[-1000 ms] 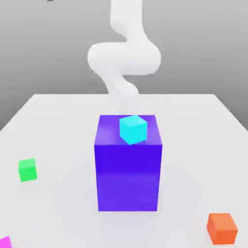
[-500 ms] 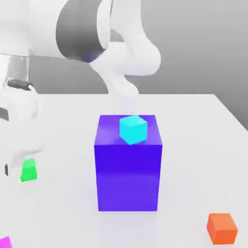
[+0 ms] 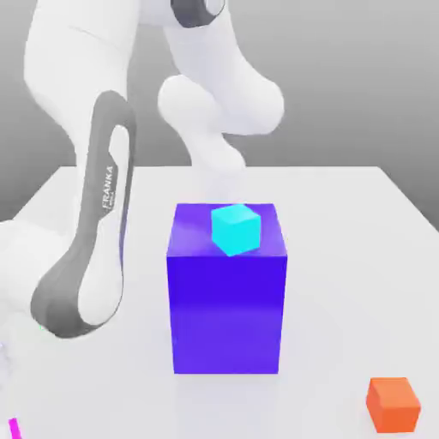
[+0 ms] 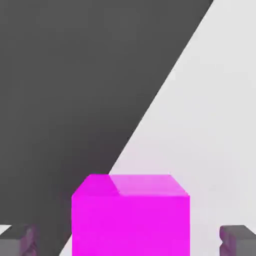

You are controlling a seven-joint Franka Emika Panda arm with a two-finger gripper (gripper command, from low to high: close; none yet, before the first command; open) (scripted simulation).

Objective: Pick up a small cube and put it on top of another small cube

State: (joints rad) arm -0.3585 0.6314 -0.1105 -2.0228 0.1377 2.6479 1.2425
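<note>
The gripper's two dark grey fingers [image 4: 239, 241] stand wide apart, one on either side of the small bright magenta cube [image 4: 131, 225], touching neither side; the cube sits between them on the white tabletop [image 4: 215, 125].

One cube [image 3: 236, 230] rests atop the block [image 3: 226, 313] on the table [image 3: 334, 283], with a second cube [image 3: 393, 405] toward the exterior view's right, a third cube [image 3: 15, 428] toward its left.

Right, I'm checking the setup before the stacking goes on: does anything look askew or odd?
Nothing looks spilled or damaged. The cyan cube sits turned at an angle to the edges of the big blue block beneath it.
</note>
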